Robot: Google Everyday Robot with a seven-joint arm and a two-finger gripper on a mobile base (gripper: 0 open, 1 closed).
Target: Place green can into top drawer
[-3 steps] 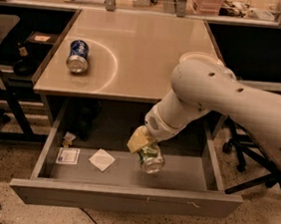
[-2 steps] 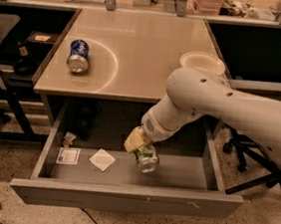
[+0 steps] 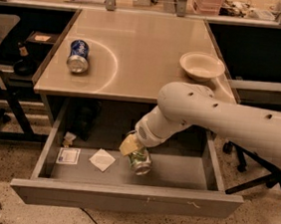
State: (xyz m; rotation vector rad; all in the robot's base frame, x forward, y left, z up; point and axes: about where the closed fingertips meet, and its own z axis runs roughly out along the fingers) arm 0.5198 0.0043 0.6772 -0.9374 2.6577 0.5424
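The top drawer (image 3: 126, 200) is pulled open below the beige desk top. My gripper (image 3: 135, 151) reaches down into the drawer near its middle and is shut on the green can (image 3: 140, 162). The can is tilted, with its silver end facing the camera, and sits low over the drawer floor. I cannot tell whether it touches the floor. A yellowish finger pad (image 3: 128, 145) shows on the can's left side; the other finger is hidden behind the can and my wrist.
A blue can (image 3: 78, 56) lies on its side at the desk's left. A white bowl (image 3: 202, 65) stands at the desk's right. In the drawer's left part lie a white paper square (image 3: 102, 159), a small card (image 3: 68, 155) and a small object (image 3: 69, 138). A chair base (image 3: 247, 165) stands to the right.
My arm has swung left and lower with the can in the gripper, uncovering the white bowl on the desk. The can sits a little further left in the drawer.
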